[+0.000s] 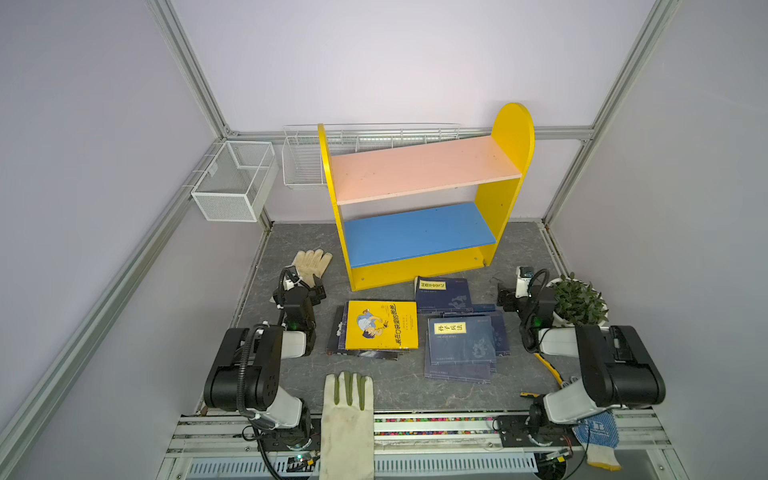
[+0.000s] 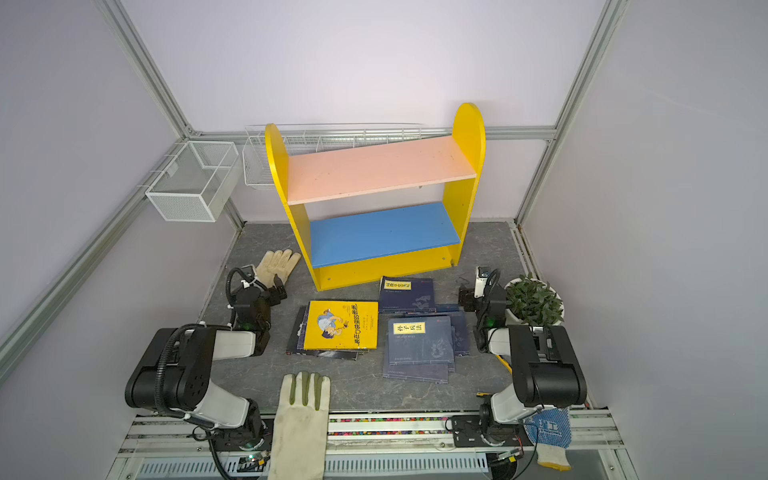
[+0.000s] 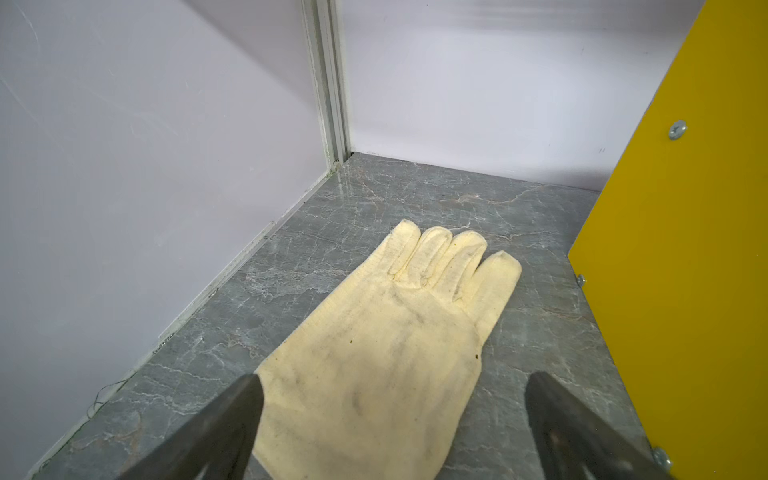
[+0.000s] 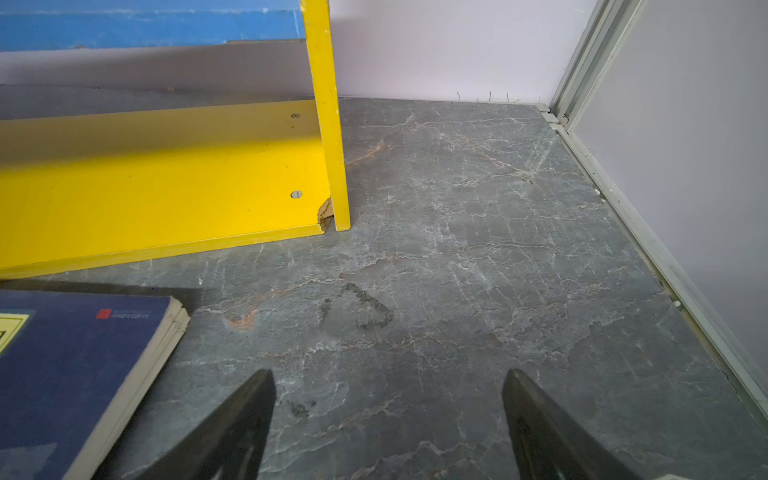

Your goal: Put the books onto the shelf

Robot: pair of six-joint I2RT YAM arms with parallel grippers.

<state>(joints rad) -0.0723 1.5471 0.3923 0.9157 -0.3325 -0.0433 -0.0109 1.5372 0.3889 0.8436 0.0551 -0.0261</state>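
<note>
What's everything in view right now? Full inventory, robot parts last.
shelf: one, yellow sides, pink and blue boards, back centre
yellow book: one, yellow, atop dark books, before shelf
navy books: several, yellow labels, overlapping, right of yellow book; count hidden
cream glove: one, left of shelf
white glove: one, green fingers, front edge
blue-dotted glove: one, front right rail
potted plant: one, green, white pot, right side
wire baskets: two, white, back-left walls
table: one, grey marbled
left hand: one, black, open, above cream glove
right hand: one, black, open, above table beside navy books
</note>
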